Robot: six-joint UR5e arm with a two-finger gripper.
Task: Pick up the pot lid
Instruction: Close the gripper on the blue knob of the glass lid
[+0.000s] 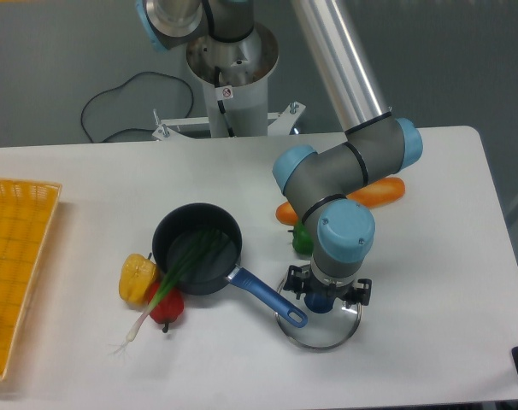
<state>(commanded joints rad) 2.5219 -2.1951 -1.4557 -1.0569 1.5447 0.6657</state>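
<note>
the gripper [329, 285] is over the pot lid [329, 331], its fingers apart about the blue knob [320, 303]; the pot lid lies on the table [438, 342] near the black pan [184, 224], whose blue handle [263, 292] overlaps its rim in view

On your white table [88, 213] you have a yellow basket [55, 192], a blue-handled black pan [175, 222], a yellow pepper [134, 278], a red vegetable [167, 309], a clear lid [317, 336], a green vegetable [303, 239] and partly hidden orange pieces [385, 191].
</note>
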